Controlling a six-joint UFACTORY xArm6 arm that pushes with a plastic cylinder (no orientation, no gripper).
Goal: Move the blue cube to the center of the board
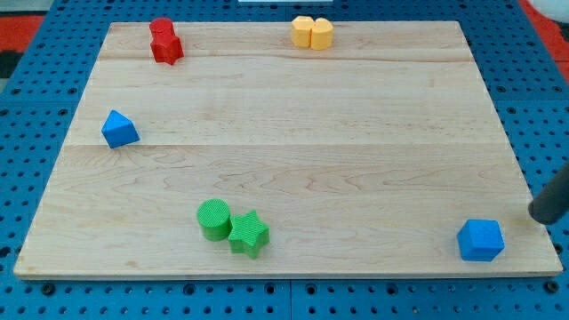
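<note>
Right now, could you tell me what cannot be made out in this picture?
- My rod: cut off by the view's right edge; only its lower end shows, with my tip right of the blue cube.
- Contact between tip and cube: apparently apart, not certain.
- Yellow blocks: shapes too small to tell.

Views: one only, so nothing shared between two.
Height: looked down from above, tilted, with the wooden board (293, 107) narrowing toward the view's top.
Facing: pointed across the board toward its far edge, where the yellow blocks (312, 33) and red block (165, 41) sat.
Nearness: close enough that the board filled nearly the whole frame, blue pegboard (36, 80) showing around it.
Cropping: cut off the rod at the view's right edge, leaving only my tip (540, 218) beside the blue cube (481, 240).
</note>
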